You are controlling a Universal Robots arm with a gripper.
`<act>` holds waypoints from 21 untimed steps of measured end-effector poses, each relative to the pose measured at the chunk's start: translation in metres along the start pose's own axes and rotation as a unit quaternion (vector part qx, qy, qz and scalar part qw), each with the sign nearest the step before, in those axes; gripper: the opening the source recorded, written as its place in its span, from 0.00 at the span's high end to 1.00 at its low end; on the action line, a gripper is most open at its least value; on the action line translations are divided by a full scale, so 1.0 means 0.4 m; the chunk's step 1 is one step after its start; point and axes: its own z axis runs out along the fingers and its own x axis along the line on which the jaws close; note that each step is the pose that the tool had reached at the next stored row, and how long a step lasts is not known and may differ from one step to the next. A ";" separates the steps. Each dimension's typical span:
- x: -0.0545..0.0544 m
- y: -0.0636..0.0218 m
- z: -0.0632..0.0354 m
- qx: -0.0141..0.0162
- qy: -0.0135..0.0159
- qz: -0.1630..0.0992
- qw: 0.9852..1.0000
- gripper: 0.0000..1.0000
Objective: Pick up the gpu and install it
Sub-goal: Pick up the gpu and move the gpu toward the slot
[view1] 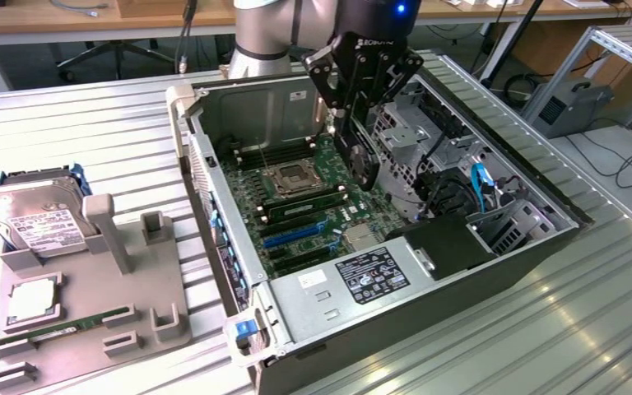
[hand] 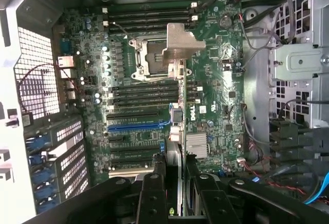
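The gpu hangs upright over the motherboard of the open computer case, and my gripper is shut on its upper edge. In the wrist view the gpu appears edge-on as a thin dark strip. Its silver end bracket is over the CPU socket. My gripper holds it between two black fingers. The card is above the board and not seated. The blue expansion slot lies beside the card's line.
A grey fixture on the exterior view's left holds a hard drive, a CPU and a green RAM stick. Inside the case, a metal drive cage, cables and the power supply flank the board.
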 end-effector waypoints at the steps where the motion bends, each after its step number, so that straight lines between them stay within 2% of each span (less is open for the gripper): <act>1: 0.000 0.000 0.002 0.000 0.000 0.000 1.000 0.74; 13: -0.002 0.006 0.028 0.002 0.000 0.000 1.000 0.74; 21: -0.005 0.011 0.044 0.006 0.000 0.000 1.000 0.74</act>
